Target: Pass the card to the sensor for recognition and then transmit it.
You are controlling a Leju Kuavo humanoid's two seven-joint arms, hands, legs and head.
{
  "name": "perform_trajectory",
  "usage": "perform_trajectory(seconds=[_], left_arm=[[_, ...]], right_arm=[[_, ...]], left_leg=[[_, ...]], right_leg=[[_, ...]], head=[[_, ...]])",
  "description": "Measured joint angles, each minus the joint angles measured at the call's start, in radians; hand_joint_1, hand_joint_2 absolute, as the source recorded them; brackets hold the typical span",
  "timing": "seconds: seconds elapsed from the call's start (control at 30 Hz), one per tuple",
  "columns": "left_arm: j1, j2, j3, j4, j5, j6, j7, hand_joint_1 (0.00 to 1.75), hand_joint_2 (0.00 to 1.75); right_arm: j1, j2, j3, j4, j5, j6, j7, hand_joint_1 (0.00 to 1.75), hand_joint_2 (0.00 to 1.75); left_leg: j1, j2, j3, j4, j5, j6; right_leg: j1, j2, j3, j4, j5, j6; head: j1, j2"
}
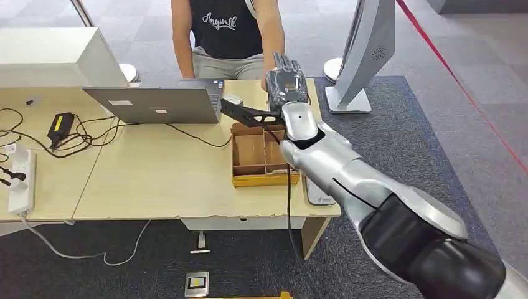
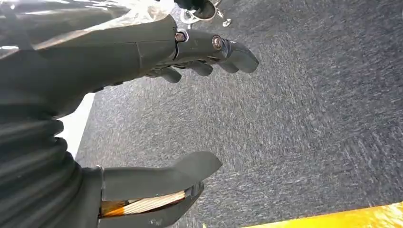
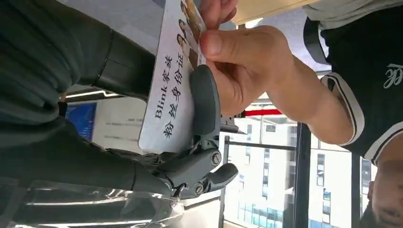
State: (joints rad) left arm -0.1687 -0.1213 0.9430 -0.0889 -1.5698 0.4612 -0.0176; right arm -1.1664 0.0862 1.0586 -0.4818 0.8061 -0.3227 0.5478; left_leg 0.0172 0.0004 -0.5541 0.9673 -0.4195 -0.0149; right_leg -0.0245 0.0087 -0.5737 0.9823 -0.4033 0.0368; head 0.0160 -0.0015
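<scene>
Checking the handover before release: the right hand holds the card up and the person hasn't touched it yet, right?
Not quite. The right hand does hold the card up, but the person's hand already pinches its far end, as the right wrist view shows.

The white card [image 3: 175, 76] is showing dark blue lettering, and the person's top [image 1: 225, 26] is showing black.

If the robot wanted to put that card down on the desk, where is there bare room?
The widest bare patch of desk lies between the laptop, the tray and the front edge. The left end is crowded with cables, a charger and a power strip. The far right corner is busy: the right hand holds the card there with a person's hand on it.
</scene>
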Motion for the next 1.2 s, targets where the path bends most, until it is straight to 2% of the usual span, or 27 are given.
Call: perform_trajectory(seconds=[0.07,0.23,0.27,0.73,0.9,1.0,1.03,1.2], left_arm=[[0.000,0.000,0.000,0.000,0.000,0.000,0.000,0.00,1.75],[0.000,-0.002,-0.001,0.000,0.000,-0.001,0.007,0.00,1.75],[0.000,-0.002,-0.002,0.000,0.000,-0.002,0.008,0.00,1.75],[0.002,-0.002,-0.008,0.000,0.000,-0.002,0.016,0.00,1.75],[0.011,-0.002,-0.008,0.000,0.000,0.003,0.013,0.00,1.75],[0.018,-0.001,-0.008,0.000,0.000,0.008,0.011,0.00,1.75],[0.019,-0.001,-0.008,0.000,0.001,0.009,0.010,0.00,1.75],[0.026,0.001,-0.007,0.000,0.000,0.010,0.003,0.00,1.75]], right_arm=[[0.000,-0.002,0.000,0.003,0.002,0.000,0.003,0.00,1.75],[0.000,-0.011,0.002,0.003,0.013,-0.002,0.026,0.00,1.75],[0.000,-0.014,0.002,0.002,0.014,-0.001,0.032,0.00,0.00],[0.001,-0.041,0.008,-0.008,0.026,0.011,0.058,0.00,0.00],[0.009,-0.058,0.002,-0.041,-0.003,-0.039,0.014,0.00,0.00],[0.031,-0.087,-0.008,-0.097,-0.041,-0.055,-0.009,0.00,0.00],[0.038,-0.093,-0.012,-0.111,-0.048,-0.058,-0.014,0.00,1.75],[0.102,-0.150,-0.049,-0.232,-0.181,-0.075,-0.084,0.00,1.75]], left_leg=[[0.000,0.000,0.000,0.000,0.000,0.000],[0.000,0.000,0.000,0.000,0.000,0.000],[0.000,0.000,0.000,0.000,0.000,0.000],[0.000,0.000,0.000,0.000,0.000,0.000],[0.000,0.000,0.000,0.000,0.000,0.000],[0.000,0.000,0.000,0.000,0.000,0.000],[0.000,0.000,0.000,0.000,0.000,0.000],[0.000,0.000,0.001,0.000,0.000,0.000]], right_leg=[[0.000,0.000,0.000,0.000,0.000,0.000],[0.000,0.000,0.000,0.000,0.000,0.000],[0.000,0.000,0.000,0.000,0.000,0.000],[0.000,0.000,0.000,0.000,0.000,0.000],[0.000,0.000,0.000,0.000,0.000,0.000],[0.000,0.000,0.000,0.000,0.000,0.000],[0.000,0.000,0.000,0.000,0.000,0.000],[0.000,0.000,0.000,-0.001,0.000,0.000]], head=[[0.000,0.000],[0.000,0.000],[0.000,0.000],[0.000,0.000],[0.000,0.000],[0.000,0.000],[0.000,0.000],[0.000,0.000]])
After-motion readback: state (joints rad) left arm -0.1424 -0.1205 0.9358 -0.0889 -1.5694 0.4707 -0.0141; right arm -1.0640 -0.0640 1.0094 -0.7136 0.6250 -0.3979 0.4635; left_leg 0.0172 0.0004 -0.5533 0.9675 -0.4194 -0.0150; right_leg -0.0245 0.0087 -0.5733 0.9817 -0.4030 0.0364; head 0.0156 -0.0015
